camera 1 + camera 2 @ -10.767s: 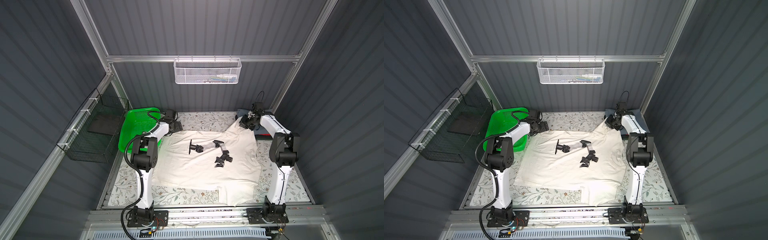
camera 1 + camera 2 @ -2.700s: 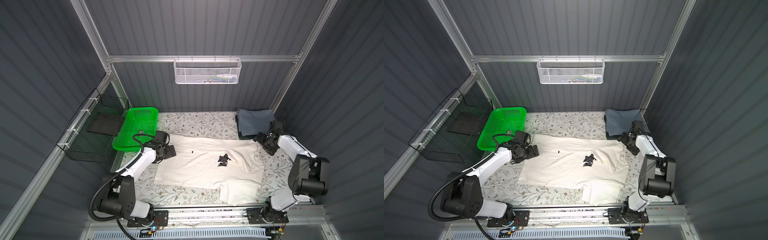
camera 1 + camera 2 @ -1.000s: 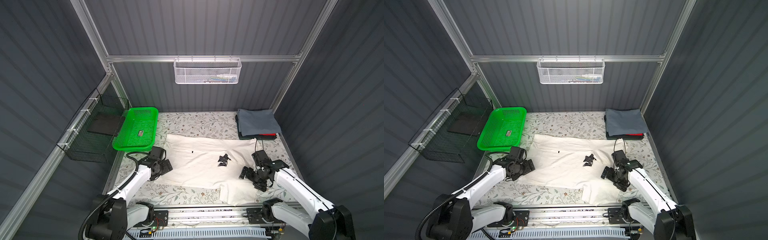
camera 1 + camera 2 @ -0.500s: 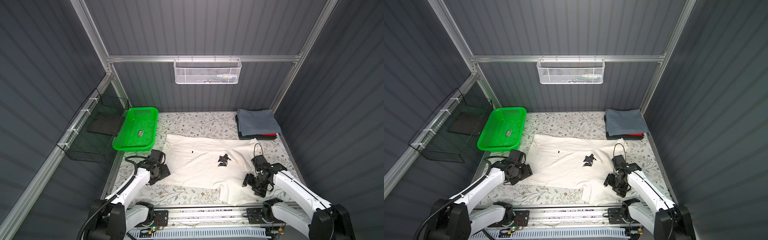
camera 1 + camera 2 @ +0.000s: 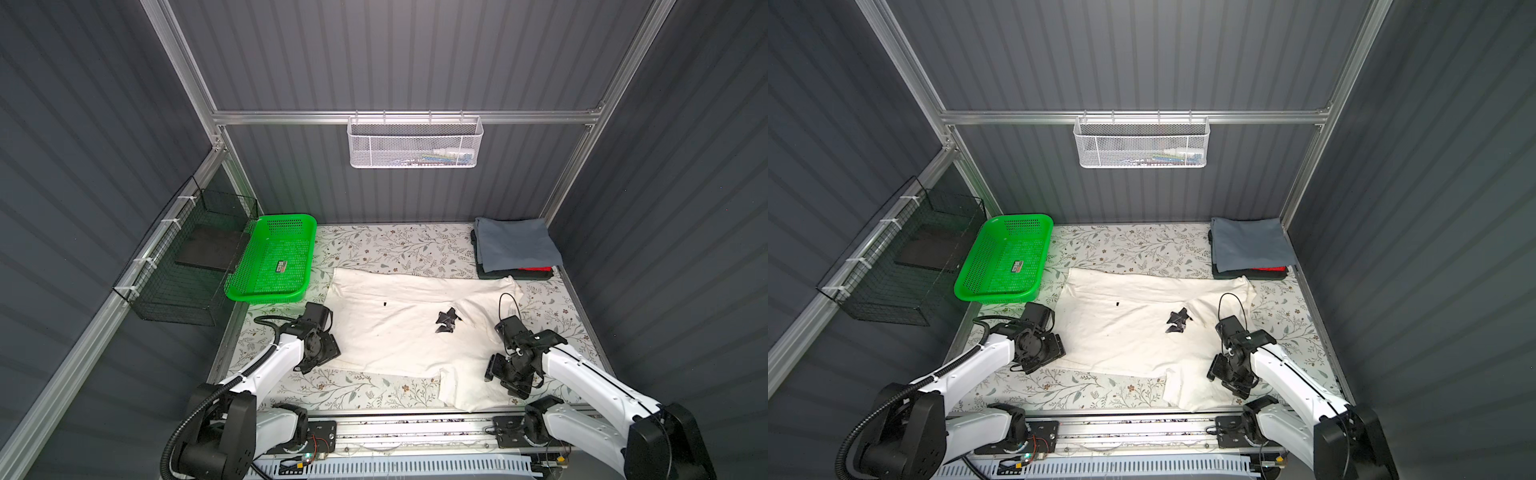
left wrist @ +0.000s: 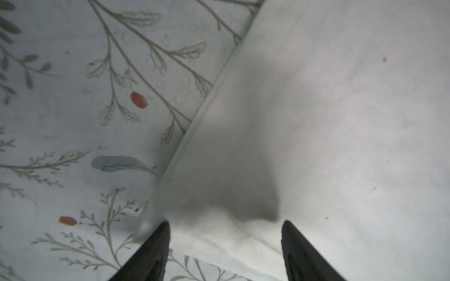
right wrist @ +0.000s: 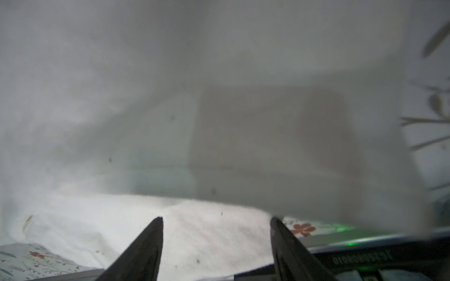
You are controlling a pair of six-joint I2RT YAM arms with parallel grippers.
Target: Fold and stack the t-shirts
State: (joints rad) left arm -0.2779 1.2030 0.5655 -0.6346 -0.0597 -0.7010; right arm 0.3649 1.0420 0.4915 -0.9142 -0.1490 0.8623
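A cream-white t-shirt (image 5: 395,332) (image 5: 1125,332) lies folded over on the floral table cover, a bit of its black print (image 5: 446,322) showing. My left gripper (image 5: 322,353) (image 5: 1044,353) is down at its near left corner. In the left wrist view the left gripper (image 6: 226,222) is open, with cloth bunched between the tips. My right gripper (image 5: 505,376) (image 5: 1229,376) is over the near right flap. The right wrist view shows this gripper (image 7: 216,219) open, astride white cloth. A folded stack sits at the back right: grey-blue tee (image 5: 513,245) on top, red tee (image 5: 536,269) and dark tee (image 5: 494,274) beneath.
A green plastic basket (image 5: 274,259) stands at the back left of the table. A black wire basket (image 5: 195,257) hangs on the left wall and a white mesh basket (image 5: 415,143) on the back wall. The arms' mounting rail (image 5: 415,428) runs along the front edge.
Both grippers have come down towards the front edge onto the shirt's near corners, and the left one's jaws have narrowed while the right one's have opened. The shirt's far half was folded over earlier.
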